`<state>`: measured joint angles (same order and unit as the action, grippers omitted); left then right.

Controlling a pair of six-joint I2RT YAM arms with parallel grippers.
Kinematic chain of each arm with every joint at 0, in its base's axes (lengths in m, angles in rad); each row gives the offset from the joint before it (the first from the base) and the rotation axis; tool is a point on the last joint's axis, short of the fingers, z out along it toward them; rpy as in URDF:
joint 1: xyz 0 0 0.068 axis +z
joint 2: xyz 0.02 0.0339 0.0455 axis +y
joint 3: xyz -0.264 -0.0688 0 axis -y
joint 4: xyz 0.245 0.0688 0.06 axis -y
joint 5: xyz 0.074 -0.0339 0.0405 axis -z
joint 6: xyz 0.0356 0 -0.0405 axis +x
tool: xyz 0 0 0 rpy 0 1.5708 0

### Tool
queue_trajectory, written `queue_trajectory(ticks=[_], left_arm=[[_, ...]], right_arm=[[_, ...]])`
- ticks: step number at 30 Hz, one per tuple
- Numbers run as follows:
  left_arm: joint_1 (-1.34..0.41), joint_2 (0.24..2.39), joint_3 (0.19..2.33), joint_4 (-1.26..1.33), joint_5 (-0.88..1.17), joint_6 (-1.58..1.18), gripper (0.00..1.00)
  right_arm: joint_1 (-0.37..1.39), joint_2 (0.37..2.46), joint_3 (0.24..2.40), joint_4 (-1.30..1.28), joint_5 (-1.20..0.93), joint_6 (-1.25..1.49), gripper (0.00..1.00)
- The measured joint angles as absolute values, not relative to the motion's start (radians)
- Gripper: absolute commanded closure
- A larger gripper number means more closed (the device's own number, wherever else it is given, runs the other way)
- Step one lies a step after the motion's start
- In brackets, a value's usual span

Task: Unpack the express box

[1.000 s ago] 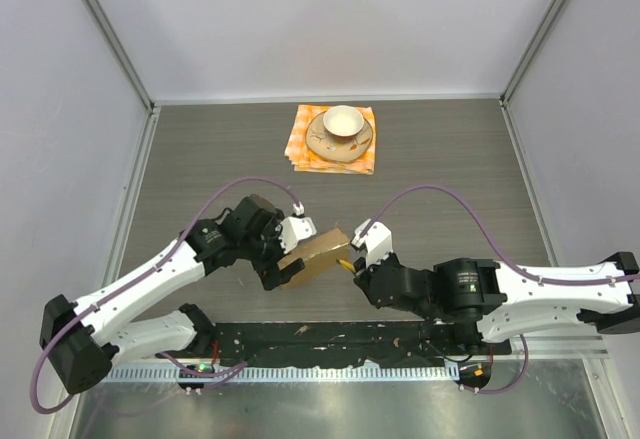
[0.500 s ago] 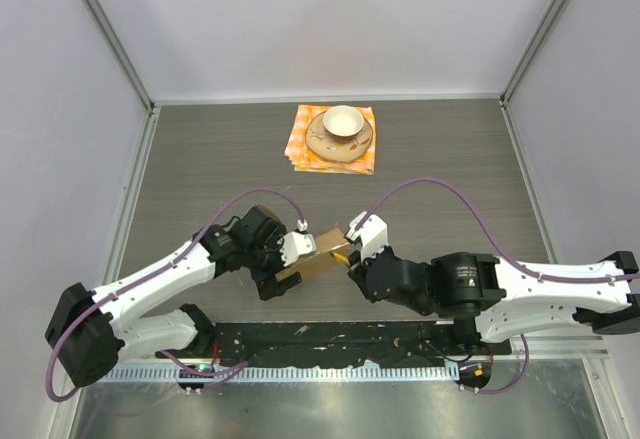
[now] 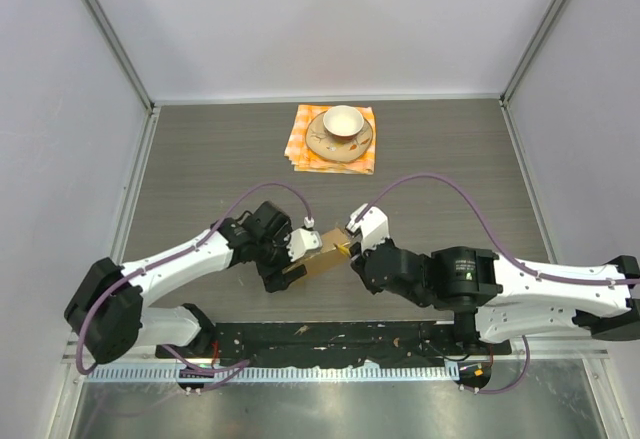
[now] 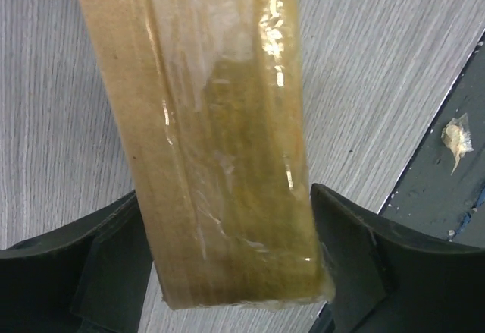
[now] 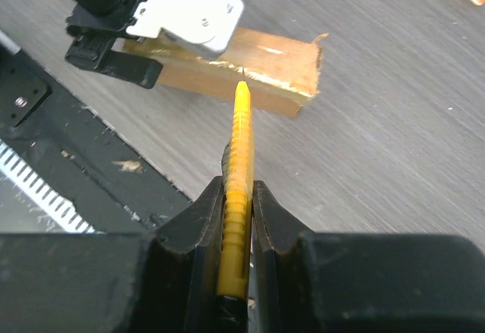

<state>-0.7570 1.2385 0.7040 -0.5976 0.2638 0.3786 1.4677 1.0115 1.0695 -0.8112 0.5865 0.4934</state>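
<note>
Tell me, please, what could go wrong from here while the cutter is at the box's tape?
1. The yellow cutter in the right gripper has its tip at the express box's taped seam, right beside the left gripper; a slip could strike it.
2. The left fingers only flank one end of the box, firm grip unclear, so it may pivot under the blade's push.

A cup point(image 3: 343, 119) sits on a saucer point(image 3: 320, 143) atop orange checkered cloth point(image 3: 300, 159).

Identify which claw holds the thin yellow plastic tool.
The right claw: it pinches the thin yellow plastic tool, while the left claw grips the flat brown cardboard box instead.
</note>
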Motion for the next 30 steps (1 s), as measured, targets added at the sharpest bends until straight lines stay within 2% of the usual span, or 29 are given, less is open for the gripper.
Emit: queue_trajectory(ticks=[4, 7, 14, 22, 30], left_arm=[[-0.722, 1.292, 0.757, -0.637, 0.271, 0.39, 0.38], [-0.691, 1.301, 0.812, -0.675, 0.274, 0.401, 0.46], [-0.678, 1.226, 0.841, -0.746, 0.278, 0.401, 0.45], [-0.68, 1.102, 0.864, -0.857, 0.284, 0.41, 0.43], [-0.693, 1.088, 0.904, -0.938, 0.281, 0.427, 0.41]], right_arm=[[1.375, 1.012, 1.063, -0.797, 0.558, 0.453, 0.99], [1.29, 1.028, 1.055, -0.767, 0.53, 0.416, 0.99], [1.177, 1.149, 1.048, -0.657, 0.446, 0.337, 0.99], [1.121, 1.233, 1.012, -0.497, 0.432, 0.319, 0.99], [1.11, 1.275, 0.971, -0.377, 0.418, 0.326, 0.99]])
